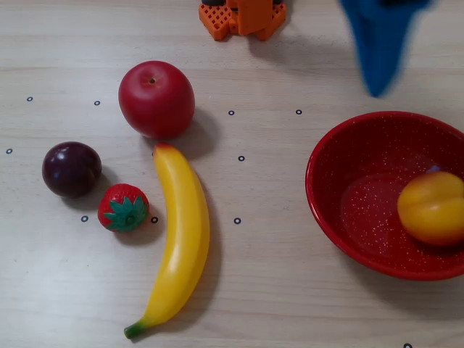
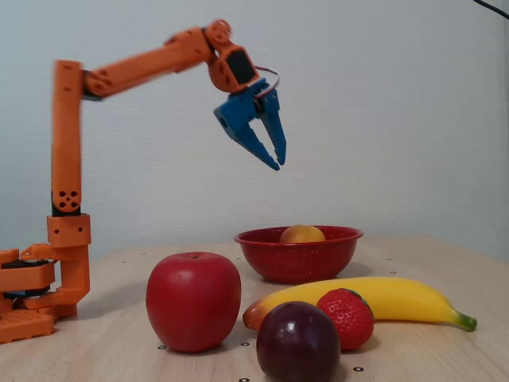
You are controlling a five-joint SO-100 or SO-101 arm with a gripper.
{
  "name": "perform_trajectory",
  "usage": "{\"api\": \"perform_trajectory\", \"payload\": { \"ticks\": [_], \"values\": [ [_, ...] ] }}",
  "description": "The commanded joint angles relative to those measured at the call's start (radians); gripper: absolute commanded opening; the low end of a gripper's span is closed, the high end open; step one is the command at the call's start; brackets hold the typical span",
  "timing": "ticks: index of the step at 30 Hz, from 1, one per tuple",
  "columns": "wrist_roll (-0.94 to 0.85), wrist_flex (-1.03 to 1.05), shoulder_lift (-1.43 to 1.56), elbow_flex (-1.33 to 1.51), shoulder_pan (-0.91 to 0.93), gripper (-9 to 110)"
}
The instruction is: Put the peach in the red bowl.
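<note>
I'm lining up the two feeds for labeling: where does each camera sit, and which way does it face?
Overhead view: above the table, looking straight down at the fruit; shows the orange base and blurred blue tool.
Fixed view: low at table height, facing the wall from the side; shows the whole arm, tool raised.
Both share the peach in the red bowl, apple, banana.

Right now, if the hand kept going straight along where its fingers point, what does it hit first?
Probably the red bowl: the hand, raised and empty, points down and slightly right toward the bowl's near rim, with the peach inside. Depth is unclear; it might meet bare table instead.
</note>
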Motion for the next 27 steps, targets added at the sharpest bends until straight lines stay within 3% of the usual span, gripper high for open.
{"api": "perform_trajectory", "payload": {
  "ticks": [1,9,17,27],
  "values": [
    [-0.025,-0.067,0.207,0.130,-0.086,0],
    [0.044,-0.357,0.657,0.816,-0.213,0],
    [0.061,-0.500,1.244,1.514,-0.268,0],
    [0.025,-0.433,1.661,1.858,-0.371,0]
  ]
}}
